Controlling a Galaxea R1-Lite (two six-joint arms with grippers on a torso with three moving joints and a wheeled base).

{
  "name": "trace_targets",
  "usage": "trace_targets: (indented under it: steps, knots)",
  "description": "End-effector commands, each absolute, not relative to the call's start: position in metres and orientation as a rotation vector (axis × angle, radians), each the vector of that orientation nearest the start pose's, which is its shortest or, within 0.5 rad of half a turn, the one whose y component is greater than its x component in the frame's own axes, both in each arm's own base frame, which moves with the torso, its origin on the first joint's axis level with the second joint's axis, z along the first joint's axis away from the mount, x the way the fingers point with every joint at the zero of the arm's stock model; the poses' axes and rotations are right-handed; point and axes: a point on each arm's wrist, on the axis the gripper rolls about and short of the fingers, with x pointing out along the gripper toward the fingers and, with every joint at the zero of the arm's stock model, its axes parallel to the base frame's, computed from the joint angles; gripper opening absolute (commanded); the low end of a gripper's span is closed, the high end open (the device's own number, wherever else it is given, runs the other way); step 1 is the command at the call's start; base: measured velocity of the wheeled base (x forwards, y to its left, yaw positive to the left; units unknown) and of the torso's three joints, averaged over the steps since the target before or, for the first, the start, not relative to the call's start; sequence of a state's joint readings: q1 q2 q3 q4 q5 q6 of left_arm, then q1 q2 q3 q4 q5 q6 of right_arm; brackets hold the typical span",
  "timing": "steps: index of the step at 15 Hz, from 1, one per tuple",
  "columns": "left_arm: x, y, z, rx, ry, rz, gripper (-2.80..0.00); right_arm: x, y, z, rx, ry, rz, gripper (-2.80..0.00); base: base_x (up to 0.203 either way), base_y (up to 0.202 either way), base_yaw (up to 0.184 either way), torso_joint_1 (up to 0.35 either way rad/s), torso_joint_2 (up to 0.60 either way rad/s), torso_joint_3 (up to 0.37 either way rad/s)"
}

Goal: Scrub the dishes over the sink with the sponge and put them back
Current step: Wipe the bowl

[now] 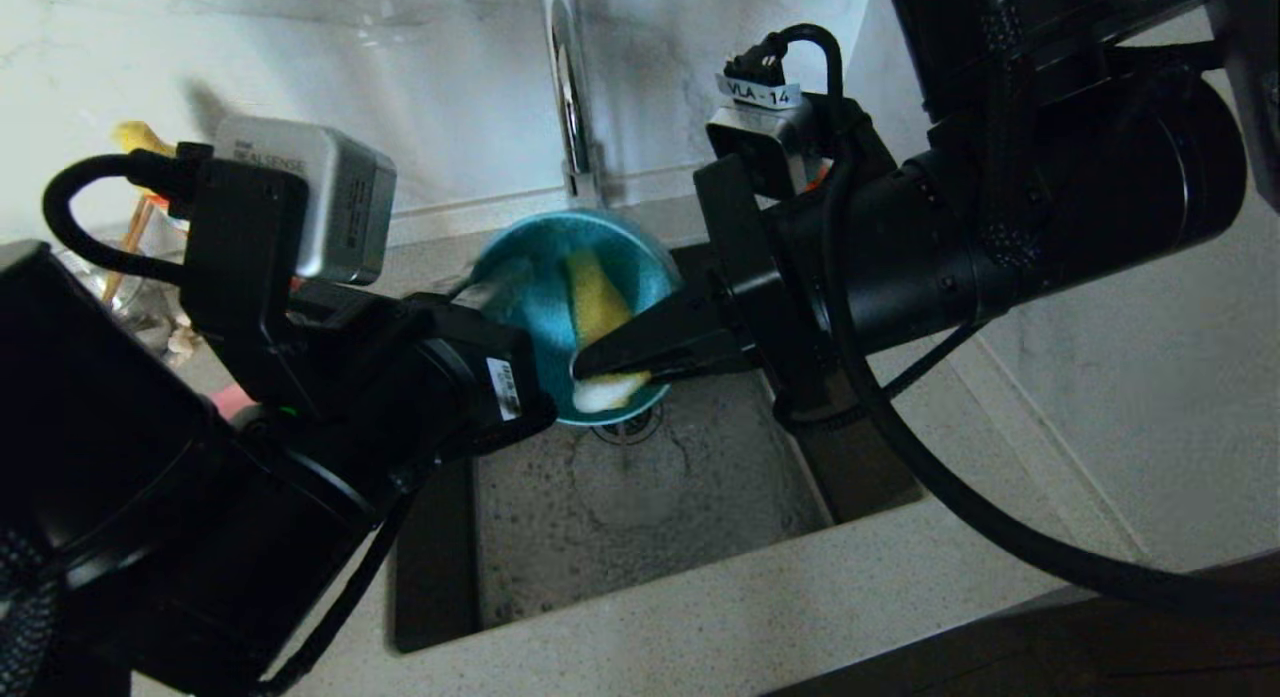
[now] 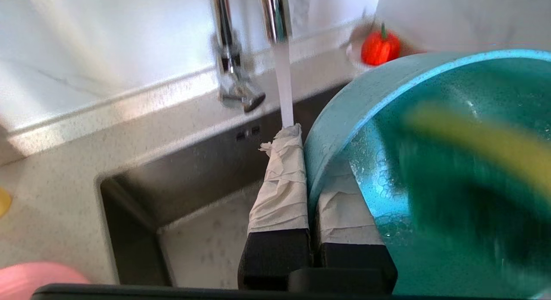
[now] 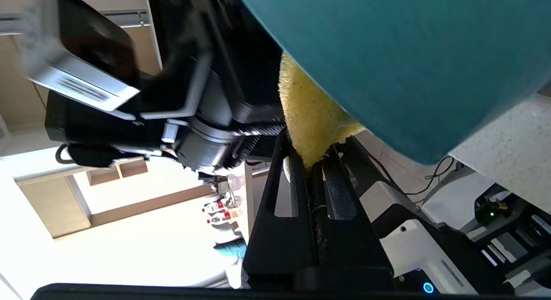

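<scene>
The small teal-blue bowl (image 1: 540, 287) hangs tilted over the sink (image 1: 640, 507), its hollow facing me. My left gripper (image 2: 308, 162) is shut on its rim, one taped finger (image 2: 282, 184) outside and one inside the wet, soapy bowl (image 2: 430, 171). My right gripper (image 1: 590, 369) is shut on the yellow sponge (image 1: 597, 302), which lies pressed against the bowl's inner face. In the right wrist view the sponge (image 3: 306, 115) sticks out from the black fingers (image 3: 340, 192) against the bowl (image 3: 409, 54). An edge of the pink plate (image 2: 34, 278) shows on the counter to the left.
Water runs from the chrome tap (image 1: 570, 87) in a stream (image 2: 284, 85) onto my left outer finger. The drain strainer (image 1: 628, 427) sits just below the bowl. A red fruit (image 2: 379, 48) stands by the back wall. Thin brown sticks (image 1: 130, 245) stand behind the left wrist camera.
</scene>
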State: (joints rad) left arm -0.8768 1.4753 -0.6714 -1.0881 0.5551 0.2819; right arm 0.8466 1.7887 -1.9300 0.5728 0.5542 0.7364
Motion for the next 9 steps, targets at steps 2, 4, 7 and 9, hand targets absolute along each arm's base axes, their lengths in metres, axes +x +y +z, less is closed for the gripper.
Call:
trace_targets:
  steps: [2,4,7,9]
  knots:
    - [0.161,-0.175,0.245,0.107,-0.241,-0.287,-2.80,0.207,0.247,0.346,0.537,0.952,1.119,-2.80,0.000,0.000,0.000,0.000,0.00,0.000]
    - [0.159,-0.174,0.245,0.108,-0.242,-0.290,-2.80,0.213,0.242,0.348,0.548,0.928,1.107,-2.80,0.000,0.000,0.000,0.000,0.00,0.000]
    - [0.158,-0.172,0.247,0.103,-0.248,-0.288,-2.80,0.222,0.227,0.353,0.571,0.893,1.067,-2.80,0.000,0.000,0.000,0.000,0.00,0.000]
    - [0.158,-0.172,0.247,0.100,-0.249,-0.289,-2.80,0.220,0.219,0.358,0.578,0.880,1.057,-2.80,0.000,0.000,0.000,0.000,0.00,0.000]
